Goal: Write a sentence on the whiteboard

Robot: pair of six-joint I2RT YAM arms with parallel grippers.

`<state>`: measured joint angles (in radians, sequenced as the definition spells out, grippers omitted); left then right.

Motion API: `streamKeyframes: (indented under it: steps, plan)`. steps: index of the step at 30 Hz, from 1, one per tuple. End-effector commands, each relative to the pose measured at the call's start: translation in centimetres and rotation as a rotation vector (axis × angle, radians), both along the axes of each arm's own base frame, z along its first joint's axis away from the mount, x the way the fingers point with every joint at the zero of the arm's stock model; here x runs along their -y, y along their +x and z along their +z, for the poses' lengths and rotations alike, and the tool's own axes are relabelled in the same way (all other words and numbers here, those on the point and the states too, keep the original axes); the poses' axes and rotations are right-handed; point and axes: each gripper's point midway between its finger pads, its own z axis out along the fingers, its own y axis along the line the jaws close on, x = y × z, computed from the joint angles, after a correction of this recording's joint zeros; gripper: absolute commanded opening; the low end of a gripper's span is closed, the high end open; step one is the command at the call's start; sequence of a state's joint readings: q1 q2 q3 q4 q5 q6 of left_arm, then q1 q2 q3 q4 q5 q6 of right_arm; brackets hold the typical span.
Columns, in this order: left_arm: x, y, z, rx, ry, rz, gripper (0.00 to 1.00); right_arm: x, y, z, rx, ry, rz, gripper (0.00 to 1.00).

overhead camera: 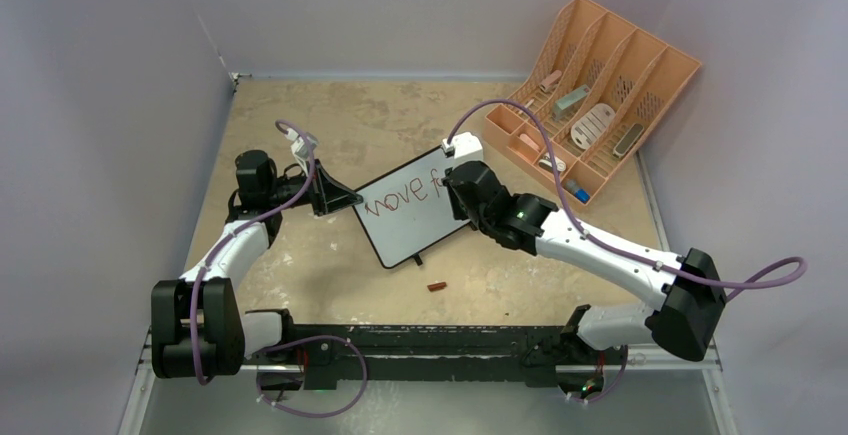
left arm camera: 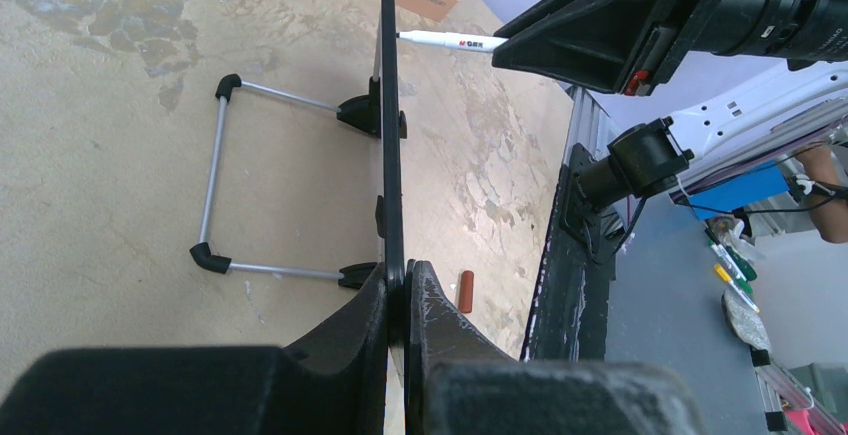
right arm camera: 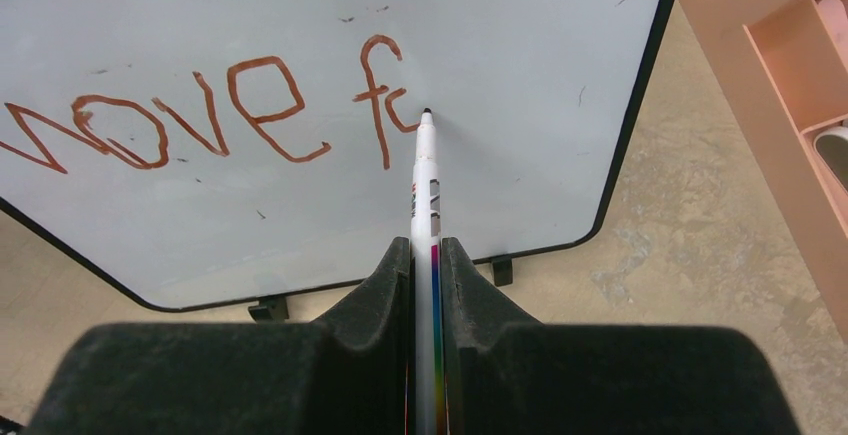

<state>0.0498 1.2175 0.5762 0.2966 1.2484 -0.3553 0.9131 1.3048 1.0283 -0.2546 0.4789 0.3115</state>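
Whiteboard (overhead camera: 410, 205) stands propped on its wire stand (left arm camera: 215, 180) on the worktop (overhead camera: 330, 125).

Left end effector (left arm camera: 398, 290) is clenched on the whiteboard's edge at the "m" end, bracing it.

Right end effector (right arm camera: 427, 255) is in front of the whiteboard, grasping a marker (right arm camera: 426, 180). The tip touches the face just right of the "f".

Red-brown text reads "move f" plus a partial curve.

Step in hand, as I judge it: mid-sentence, second letter of the second word under way. Blank face lies right of the tip.

Next move calls for finishing the curve under light, even pressure, then stepping right along the whiteboard. The left grip must brace against tipping.

A small red-brown piece (overhead camera: 437, 286), probably the cap, lies just in front of the whiteboard.
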Motion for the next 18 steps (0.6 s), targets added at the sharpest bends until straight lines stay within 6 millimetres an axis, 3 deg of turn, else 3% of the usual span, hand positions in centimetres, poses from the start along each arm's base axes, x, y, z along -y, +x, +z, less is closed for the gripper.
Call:
streamKeyframes:
  steps: [1,18]
  plan:
    - [0.3,0.1,0.7,0.061,0.009,-0.031,0.0,-1.1,1.4,3.4,0.077,0.078,-0.012,0.0]
    - [0.2,0.2,0.7,0.061,0.01,-0.026,0.0,-2.2,0.7,2.9,0.045,0.082,0.068,0.0]
